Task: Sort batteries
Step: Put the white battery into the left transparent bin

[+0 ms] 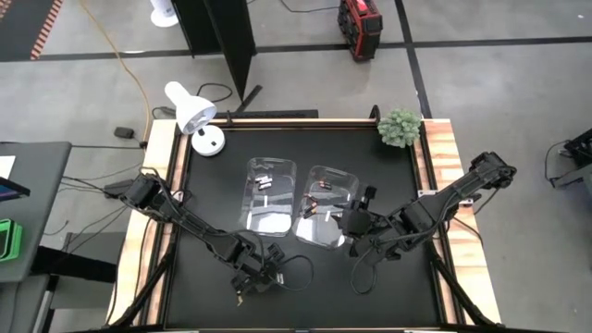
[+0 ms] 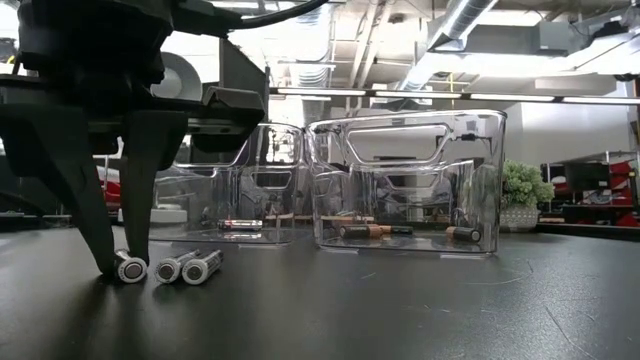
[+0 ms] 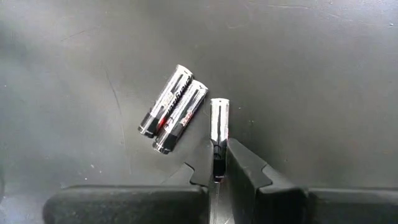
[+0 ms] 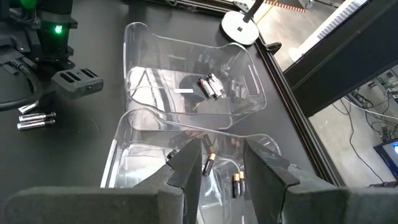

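My left gripper [image 3: 218, 148] stands near the table's near edge [image 1: 248, 280], fingers pointing down and shut on one silver battery [image 3: 219, 118]. Two more silver batteries [image 3: 165, 99] [image 3: 181, 116] lie side by side on the table right beside it; the low view shows all three in a row [image 2: 170, 268]. My right gripper [image 4: 221, 155] hovers open over the right clear bin [image 1: 328, 211], which holds dark, copper-ended batteries [image 4: 208, 163]. The left clear bin [image 1: 270, 192] holds silver batteries [image 4: 210, 86]. My left gripper pinches the silver battery between its two fingers [image 3: 239, 162], on the part toward one end [image 3: 217, 149]. The fingers come from above, pointing down, and lie across the battery. The battery lies flat on the table [image 2: 130, 268], its other end [image 3: 219, 102] sticking out past the fingers.
A white lamp [image 1: 194, 116] stands at the far left corner and a small green plant [image 1: 400, 127] at the far right corner. Cables loop on the black table [image 1: 388, 176] near both grippers. Bare tabletop shows between the bins and the near edge.
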Robot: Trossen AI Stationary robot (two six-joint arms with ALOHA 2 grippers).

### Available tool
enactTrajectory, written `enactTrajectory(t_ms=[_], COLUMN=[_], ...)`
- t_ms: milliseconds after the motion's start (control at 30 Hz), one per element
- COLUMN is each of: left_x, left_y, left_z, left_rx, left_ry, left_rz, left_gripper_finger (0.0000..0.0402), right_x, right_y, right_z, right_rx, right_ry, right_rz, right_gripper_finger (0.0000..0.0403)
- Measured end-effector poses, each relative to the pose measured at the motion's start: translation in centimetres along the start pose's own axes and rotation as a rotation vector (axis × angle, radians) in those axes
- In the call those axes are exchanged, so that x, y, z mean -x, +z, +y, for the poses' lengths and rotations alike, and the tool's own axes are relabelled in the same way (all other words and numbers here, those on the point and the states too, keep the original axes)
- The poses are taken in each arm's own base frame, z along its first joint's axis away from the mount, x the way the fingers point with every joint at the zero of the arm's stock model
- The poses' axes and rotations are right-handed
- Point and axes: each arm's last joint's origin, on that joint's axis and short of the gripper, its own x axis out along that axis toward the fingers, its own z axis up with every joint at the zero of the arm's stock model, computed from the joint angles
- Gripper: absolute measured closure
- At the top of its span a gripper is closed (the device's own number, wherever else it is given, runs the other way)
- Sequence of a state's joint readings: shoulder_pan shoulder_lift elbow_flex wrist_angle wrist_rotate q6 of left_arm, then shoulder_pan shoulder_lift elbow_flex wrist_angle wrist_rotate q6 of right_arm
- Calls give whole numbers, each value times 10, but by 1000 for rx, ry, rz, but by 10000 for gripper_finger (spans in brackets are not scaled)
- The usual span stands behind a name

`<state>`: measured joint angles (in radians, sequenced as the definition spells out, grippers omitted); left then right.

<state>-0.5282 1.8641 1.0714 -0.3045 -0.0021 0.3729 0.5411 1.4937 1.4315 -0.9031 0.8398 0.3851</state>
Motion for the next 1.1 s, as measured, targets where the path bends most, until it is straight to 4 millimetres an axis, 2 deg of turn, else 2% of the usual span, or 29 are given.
enactTrajectory(t_ms=[667,1100], left_x=[12,18], left_y=[12,14], left_z=[4,7], left_rx=[2,12], left_ry=[-24,42], left_rz=[68,75], left_gripper_finger=[390,399], right_x=[0,0], right_y=[0,-1], right_z=[0,0], right_rx=[2,7], right_ry=[1,-1], right_rz=[1,4], right_gripper_finger=[271,271])
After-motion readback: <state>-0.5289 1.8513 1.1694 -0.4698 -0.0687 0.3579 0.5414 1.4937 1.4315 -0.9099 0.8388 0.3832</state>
